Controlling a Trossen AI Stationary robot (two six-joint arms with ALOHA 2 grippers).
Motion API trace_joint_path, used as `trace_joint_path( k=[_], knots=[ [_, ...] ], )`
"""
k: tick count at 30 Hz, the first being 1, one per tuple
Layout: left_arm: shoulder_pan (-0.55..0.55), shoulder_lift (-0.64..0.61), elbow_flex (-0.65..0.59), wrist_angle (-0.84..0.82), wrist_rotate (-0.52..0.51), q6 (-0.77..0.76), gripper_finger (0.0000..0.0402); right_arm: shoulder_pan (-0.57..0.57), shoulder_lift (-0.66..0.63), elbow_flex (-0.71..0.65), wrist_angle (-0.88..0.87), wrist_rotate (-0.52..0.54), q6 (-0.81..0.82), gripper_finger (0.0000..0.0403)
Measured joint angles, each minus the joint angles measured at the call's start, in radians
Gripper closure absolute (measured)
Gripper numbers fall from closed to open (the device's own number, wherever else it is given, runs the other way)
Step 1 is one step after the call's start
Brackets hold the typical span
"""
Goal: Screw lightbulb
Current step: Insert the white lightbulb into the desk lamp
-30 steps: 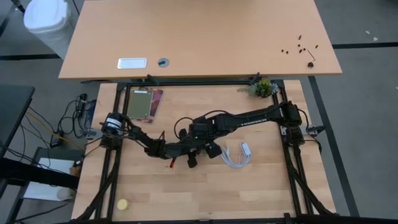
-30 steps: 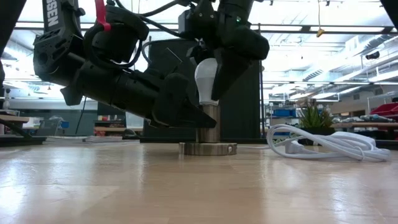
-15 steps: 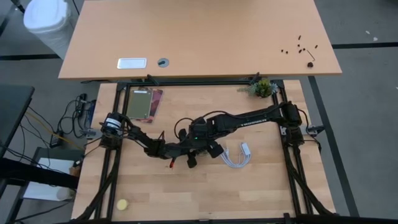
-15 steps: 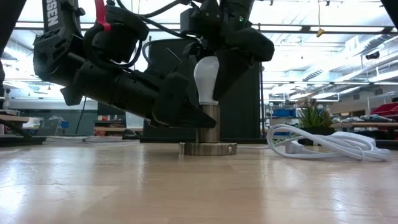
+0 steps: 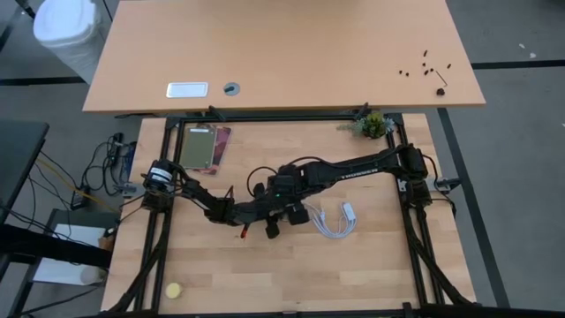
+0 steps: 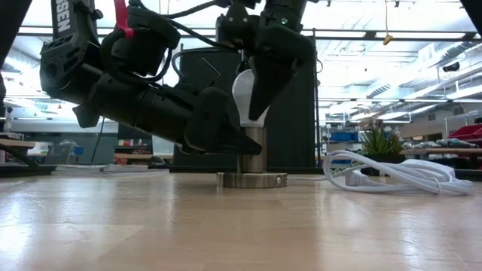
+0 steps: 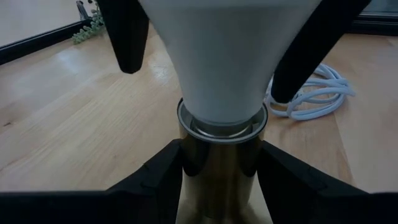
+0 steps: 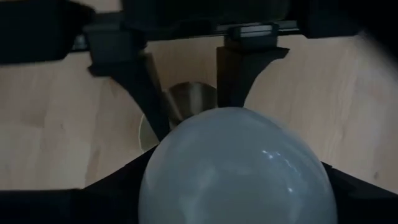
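on the pale wooden worktop [image 6: 241,226] our left gripper [image 7: 221,168] has its fingers clamped on the brushed metal socket [image 6: 252,159]. our right gripper [image 6: 256,90] has its fingers pinching the smooth white pear-shaped lightbulb [image 6: 245,98], seated in that socket. we judge a tilted bulb could cross-thread, or the glossy glass could slip.

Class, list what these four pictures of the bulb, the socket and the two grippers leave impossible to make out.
- Lightbulb screw base: sunk in the socket in the left wrist and low views; depth unknown.
- Lightbulb in the high view: covered by the right gripper.
- Left gripper fingers: cut by the left wrist picture's bottom edge.
- Black specks on the far table: too small.
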State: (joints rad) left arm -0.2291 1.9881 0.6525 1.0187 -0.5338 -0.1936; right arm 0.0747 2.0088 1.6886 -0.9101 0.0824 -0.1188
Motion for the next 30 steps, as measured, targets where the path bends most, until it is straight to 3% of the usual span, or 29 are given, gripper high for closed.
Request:
trace_joint_path(
  k=[30],
  knots=[
    [0.000, 0.000, 0.000, 0.000, -0.014, -0.027, 0.0215, 0.022, 0.001, -0.026, 0.014, 0.063, 0.797, 0.0133]
  ],
)
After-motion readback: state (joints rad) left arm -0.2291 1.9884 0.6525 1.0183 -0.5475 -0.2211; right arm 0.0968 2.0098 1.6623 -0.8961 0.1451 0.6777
